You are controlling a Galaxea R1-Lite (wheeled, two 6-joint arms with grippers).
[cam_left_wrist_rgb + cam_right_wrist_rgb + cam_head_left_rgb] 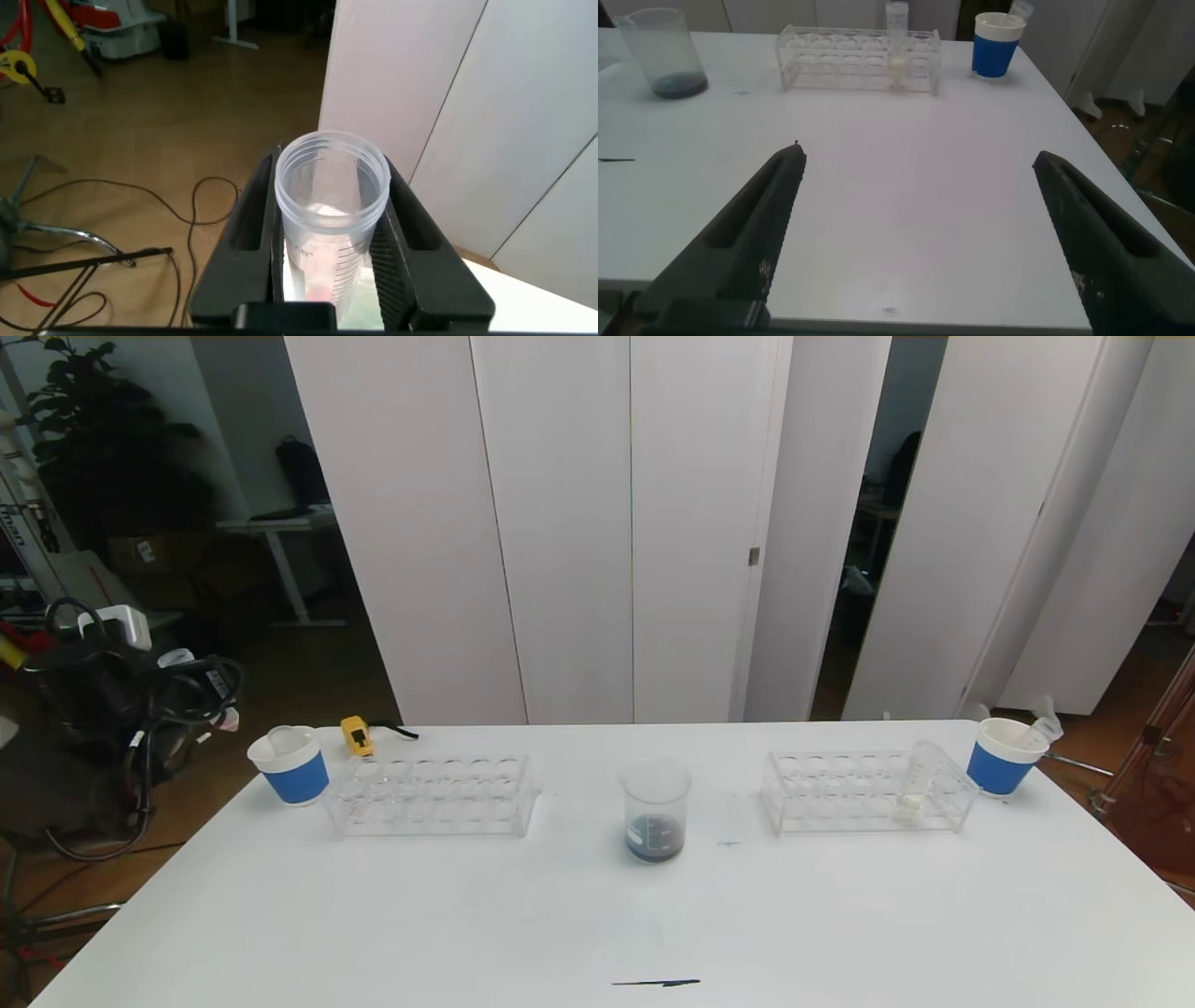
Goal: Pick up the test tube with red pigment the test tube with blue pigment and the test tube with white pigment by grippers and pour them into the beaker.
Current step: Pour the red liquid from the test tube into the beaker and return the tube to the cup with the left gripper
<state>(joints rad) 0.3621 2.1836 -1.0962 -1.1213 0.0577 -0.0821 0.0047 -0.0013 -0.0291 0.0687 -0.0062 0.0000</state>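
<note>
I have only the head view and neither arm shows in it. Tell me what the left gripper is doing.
Observer: The left gripper is shut on a clear tube, its open mouth facing the wrist camera.
Operator: Say what's in that tube.
Observer: Almost nothing; only a faint red trace shows near its bottom.
Operator: Now report the right gripper.
Observer: The right gripper is open and empty, above the table, with the test tube with white pigment standing in its rack straight ahead.
</note>
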